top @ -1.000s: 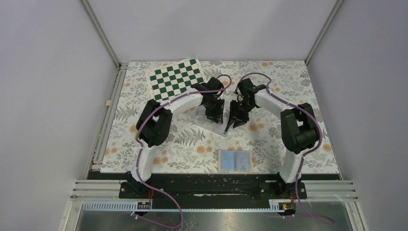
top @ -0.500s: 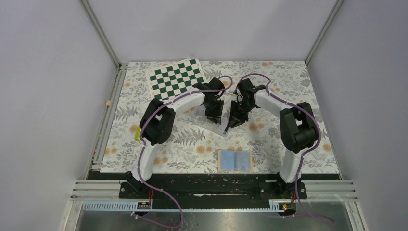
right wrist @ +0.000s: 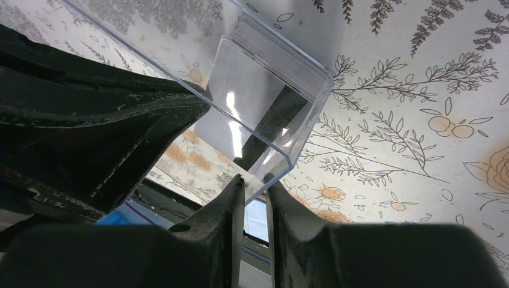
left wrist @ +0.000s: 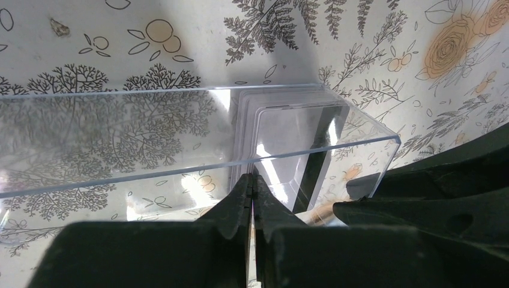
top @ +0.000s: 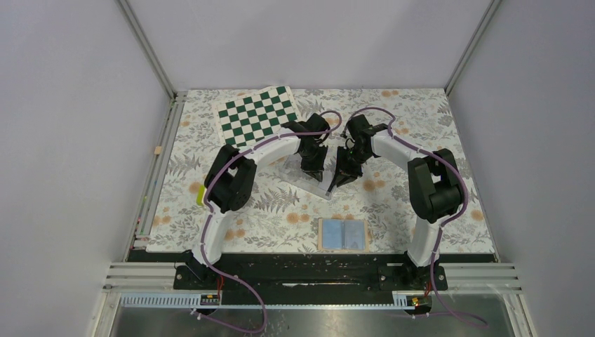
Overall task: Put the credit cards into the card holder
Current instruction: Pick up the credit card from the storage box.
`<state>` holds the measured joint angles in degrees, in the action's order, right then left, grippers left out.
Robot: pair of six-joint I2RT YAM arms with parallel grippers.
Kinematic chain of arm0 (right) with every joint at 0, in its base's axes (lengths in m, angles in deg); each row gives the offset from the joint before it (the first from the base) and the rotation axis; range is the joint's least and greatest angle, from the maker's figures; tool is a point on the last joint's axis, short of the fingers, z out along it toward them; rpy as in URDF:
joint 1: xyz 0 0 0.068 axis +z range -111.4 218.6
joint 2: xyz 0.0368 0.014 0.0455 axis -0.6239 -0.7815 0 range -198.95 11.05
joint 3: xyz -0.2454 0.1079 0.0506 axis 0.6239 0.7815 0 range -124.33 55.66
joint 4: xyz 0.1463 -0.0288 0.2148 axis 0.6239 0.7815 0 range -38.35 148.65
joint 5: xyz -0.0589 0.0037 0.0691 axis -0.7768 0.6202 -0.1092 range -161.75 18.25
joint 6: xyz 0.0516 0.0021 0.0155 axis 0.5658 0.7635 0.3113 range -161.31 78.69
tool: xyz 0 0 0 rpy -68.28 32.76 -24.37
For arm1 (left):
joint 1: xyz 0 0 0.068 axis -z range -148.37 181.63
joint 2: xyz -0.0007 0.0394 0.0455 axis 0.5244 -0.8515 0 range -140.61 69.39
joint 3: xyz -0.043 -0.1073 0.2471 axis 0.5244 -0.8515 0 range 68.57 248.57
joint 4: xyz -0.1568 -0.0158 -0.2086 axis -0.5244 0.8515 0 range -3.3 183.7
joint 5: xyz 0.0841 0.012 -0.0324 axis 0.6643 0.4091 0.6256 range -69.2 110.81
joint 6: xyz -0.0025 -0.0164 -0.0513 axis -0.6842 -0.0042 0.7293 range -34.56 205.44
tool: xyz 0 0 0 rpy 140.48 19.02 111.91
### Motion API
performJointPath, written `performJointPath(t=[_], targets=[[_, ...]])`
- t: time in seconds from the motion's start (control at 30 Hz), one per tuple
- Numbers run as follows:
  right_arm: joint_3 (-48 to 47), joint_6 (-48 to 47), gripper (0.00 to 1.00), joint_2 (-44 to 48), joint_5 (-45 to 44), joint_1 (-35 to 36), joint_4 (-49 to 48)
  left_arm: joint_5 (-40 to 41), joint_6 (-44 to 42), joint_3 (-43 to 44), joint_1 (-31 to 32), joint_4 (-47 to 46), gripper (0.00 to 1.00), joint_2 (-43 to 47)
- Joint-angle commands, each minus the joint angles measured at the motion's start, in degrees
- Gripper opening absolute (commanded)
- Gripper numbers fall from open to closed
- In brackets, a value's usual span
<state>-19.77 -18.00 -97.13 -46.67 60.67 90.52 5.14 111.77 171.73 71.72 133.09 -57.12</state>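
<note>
Credit cards (left wrist: 288, 129) stacked at clear box (left wrist: 120, 138) end, left gripper (left wrist: 252, 183) and right gripper (right wrist: 255, 195) each pinching its rim

Overhead view: bright, even and sharp, with soft shadows on the table (top: 281, 210).
Glare: white streaks on the clear box (left wrist: 180, 138) in both wrist views.
Focus: my near fingers (right wrist: 294, 240) look dark and perhaps slightly soft.

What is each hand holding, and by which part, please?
The clear box: left hand on its long wall's rim, right hand apparently by an end corner.
</note>
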Motion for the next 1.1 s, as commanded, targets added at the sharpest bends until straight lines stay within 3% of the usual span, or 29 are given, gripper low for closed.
performJointPath(t=[0.0, 0.83, 1.07], targets=[[0.2, -0.1, 0.24, -0.9, 2.0, 0.0, -0.2, -4.0, 0.4, 0.0, 0.4, -3.3, 0.0, 0.2], [-0.2, -0.2, 0.24, -1.2, 2.4, 0.0, -0.1, -13.0, 2.1, -7.8, 0.4, -11.7, 0.0, 9.5], [-0.4, -0.4, 0.24, -1.3, 2.4, 0.0, 0.3, -14.1, 2.3, -9.1, 0.3, -12.3, 0.08, 9.0]])
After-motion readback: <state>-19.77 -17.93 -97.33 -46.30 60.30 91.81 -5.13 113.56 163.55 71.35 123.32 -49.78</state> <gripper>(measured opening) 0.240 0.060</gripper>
